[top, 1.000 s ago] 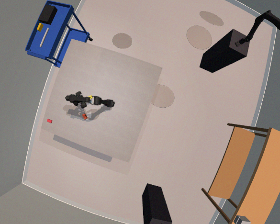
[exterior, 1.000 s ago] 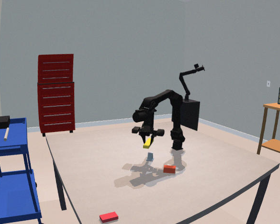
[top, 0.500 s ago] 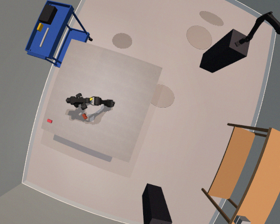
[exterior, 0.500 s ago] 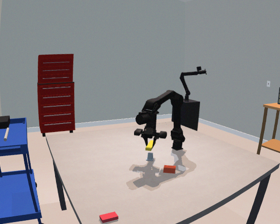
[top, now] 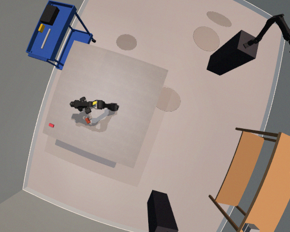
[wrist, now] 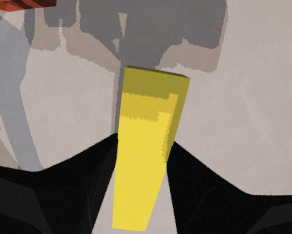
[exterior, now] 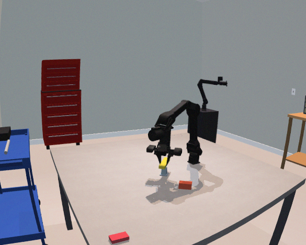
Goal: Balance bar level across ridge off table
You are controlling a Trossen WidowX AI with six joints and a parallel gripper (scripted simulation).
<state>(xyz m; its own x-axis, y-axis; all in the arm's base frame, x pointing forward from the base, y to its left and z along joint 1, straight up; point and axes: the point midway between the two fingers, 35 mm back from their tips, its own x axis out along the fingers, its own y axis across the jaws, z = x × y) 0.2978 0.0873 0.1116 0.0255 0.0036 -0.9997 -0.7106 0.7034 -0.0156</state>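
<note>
The yellow bar (top: 94, 102) (exterior: 163, 163) (wrist: 140, 175) is held above the table (top: 125, 75) (exterior: 115, 205). My gripper (exterior: 164, 159) (wrist: 143, 143) is shut on it, with one dark finger on each long side and the bar's far end sticking out beyond the fingertips in the wrist view. The small grey-blue ridge (exterior: 163, 172) stands on the table directly below the bar in the exterior view. The bar hides the ridge's top there, so I cannot tell whether they touch. The ridge does not show in the wrist view. I cannot tell whether the bar is exactly level.
An orange-red block (top: 87, 120) (exterior: 185, 185) (wrist: 22, 4) lies on the table near the ridge, on the arm's shadow. A red block (top: 51, 125) (exterior: 119, 237) lies near the table's edge. A blue cart (top: 56, 32) (exterior: 10, 153) stands beside the table.
</note>
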